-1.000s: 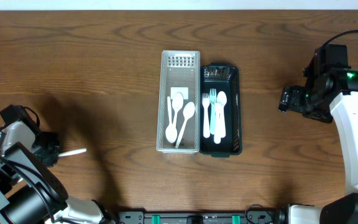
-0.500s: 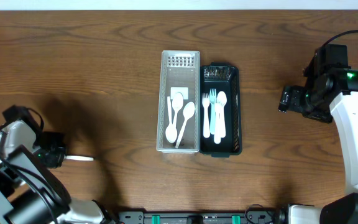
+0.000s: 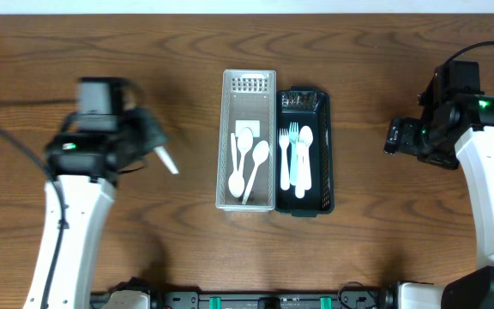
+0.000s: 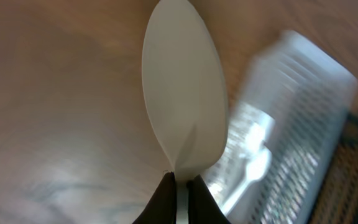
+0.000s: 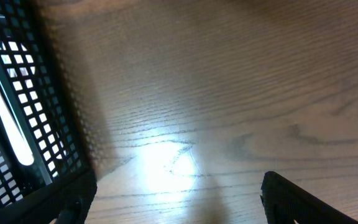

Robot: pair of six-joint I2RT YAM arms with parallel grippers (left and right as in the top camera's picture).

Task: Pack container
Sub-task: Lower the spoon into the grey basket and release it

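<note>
Between left jaws, white spoon (image 4: 182, 112) handle pinched

Overhead looks straight down on the whole table (image 3: 144, 51). My left wrist view, very close, faces the white basket (image 4: 303, 118) past a spoon (image 4: 182, 106). My right wrist view sits low, black basket (image 5: 17, 112) at left. Overhead shares both baskets.
</note>
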